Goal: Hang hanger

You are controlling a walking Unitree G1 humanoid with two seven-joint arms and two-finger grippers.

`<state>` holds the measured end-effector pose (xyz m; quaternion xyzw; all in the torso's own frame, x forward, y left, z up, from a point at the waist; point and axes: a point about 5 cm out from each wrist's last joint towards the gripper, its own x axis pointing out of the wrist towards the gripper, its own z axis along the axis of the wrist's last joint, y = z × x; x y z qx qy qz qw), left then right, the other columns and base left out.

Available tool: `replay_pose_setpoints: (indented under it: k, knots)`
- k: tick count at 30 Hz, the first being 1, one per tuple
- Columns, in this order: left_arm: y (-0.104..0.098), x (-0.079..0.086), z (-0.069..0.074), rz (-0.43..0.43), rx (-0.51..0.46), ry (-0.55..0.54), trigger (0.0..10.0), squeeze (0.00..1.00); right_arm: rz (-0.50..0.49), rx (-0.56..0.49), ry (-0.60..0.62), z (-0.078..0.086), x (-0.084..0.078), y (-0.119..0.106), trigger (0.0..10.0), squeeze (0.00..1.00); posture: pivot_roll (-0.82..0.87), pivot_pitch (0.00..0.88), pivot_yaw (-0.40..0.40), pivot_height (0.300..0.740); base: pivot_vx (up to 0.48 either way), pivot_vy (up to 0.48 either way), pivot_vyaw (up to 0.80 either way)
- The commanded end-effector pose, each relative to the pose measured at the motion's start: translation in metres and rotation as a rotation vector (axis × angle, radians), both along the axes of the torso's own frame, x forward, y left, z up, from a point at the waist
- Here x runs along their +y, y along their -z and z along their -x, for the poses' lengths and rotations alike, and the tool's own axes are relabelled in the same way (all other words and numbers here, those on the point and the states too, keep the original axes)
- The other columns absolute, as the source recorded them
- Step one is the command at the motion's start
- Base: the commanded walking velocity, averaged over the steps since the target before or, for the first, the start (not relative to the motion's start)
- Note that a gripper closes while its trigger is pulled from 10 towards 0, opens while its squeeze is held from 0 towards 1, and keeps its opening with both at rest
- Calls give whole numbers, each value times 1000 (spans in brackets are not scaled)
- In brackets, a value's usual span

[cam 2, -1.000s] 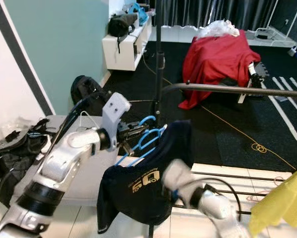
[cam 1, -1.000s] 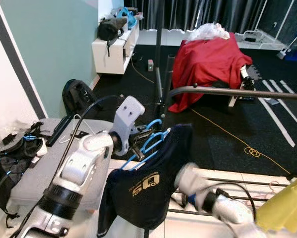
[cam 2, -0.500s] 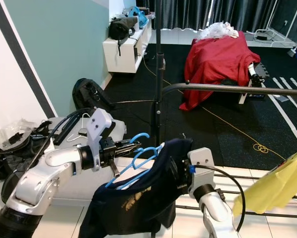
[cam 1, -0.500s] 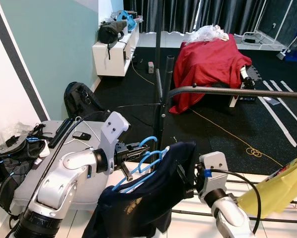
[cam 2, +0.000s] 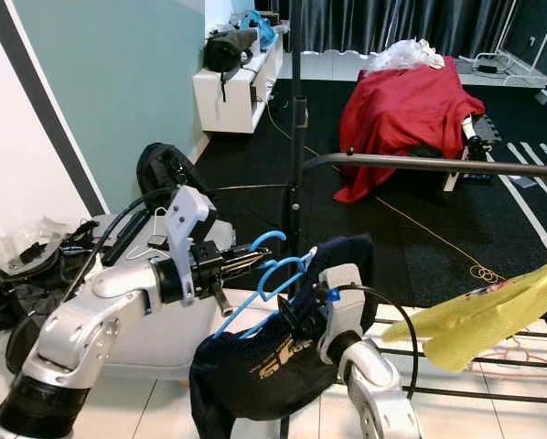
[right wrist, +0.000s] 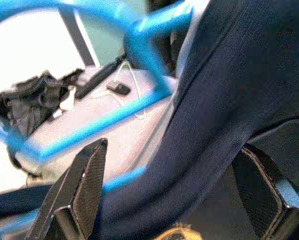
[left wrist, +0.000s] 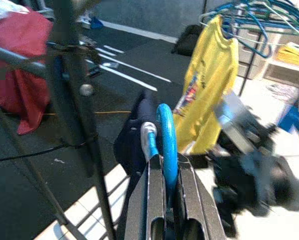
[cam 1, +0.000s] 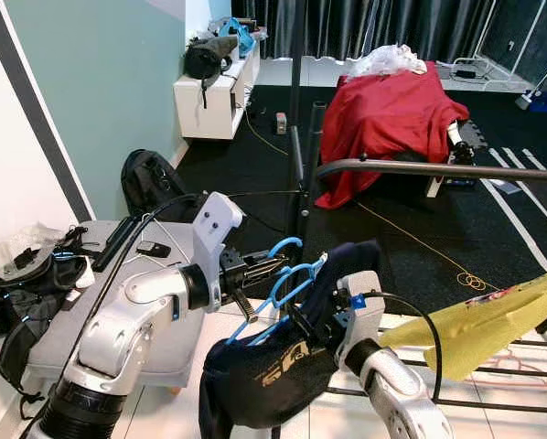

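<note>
Gripping the neck of the bright blue plastic hanger (cam 1: 275, 291), the left gripper (cam 1: 272, 265) has its black fingers closed narrowly on it. A dark navy printed T-shirt (cam 1: 273, 384) is draped on that hanger; the right gripper (right wrist: 164, 195) stands wide around its cloth. Just beyond runs the dark metal clothes rail (cam 1: 420, 169), with a red-draped piece of furniture (cam 1: 383, 114) farther back.

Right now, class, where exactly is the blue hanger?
In the left eye view the blue hanger sits centre, its hook clamped in the left hand, below the grey rail. The navy shirt hangs from it, at the right hand.
</note>
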<state>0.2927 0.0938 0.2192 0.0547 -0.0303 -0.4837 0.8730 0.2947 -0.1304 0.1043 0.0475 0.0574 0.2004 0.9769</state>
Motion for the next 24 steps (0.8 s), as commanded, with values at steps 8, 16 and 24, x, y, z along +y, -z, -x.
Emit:
replay_pose_setpoints:
  k: [8,16,24]
  knots:
    - [-9,-10,9,23,-18,86,0,0,9,-24,149,-14,-16,-2,10000,0,-92,73,39,735,0,0,0]
    - [-11,-4,6,19,-20,57,0,0,-22,-45,173,-16,-21,-7,0,0,-89,70,38,735,0,0,0]
    - [-9,1,3,2,-20,12,0,0,-42,-88,166,-19,-18,-12,0,0,-84,65,34,735,0,0,0]
